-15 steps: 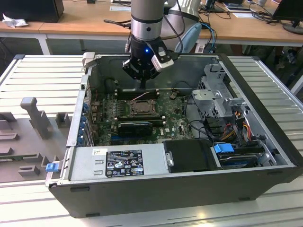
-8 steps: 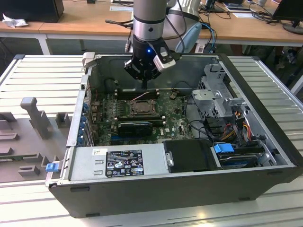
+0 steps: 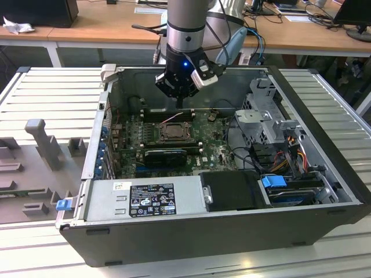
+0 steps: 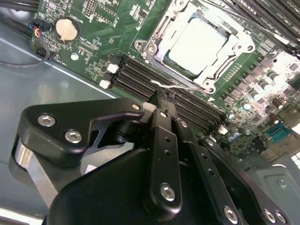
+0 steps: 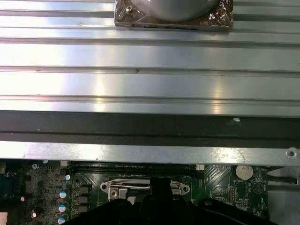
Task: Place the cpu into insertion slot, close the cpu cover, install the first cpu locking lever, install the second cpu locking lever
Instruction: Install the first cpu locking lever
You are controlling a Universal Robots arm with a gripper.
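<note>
- I am working in what looks like a robotics lab or engineering workshop.
- Beneath me sits an open desktop computer case (image 3: 220, 174), its green motherboard (image 3: 174, 145) and cables exposed.
- The case rests on a table of ribbed aluminium profiles (image 3: 52, 98), the kind used for test rigs.
- Grey fixture blocks (image 3: 40, 139) stand on that table at the exterior view's left.
- Behind, long wooden desks (image 3: 104, 26) carry cables and dark equipment, like shared lab benches.
</note>
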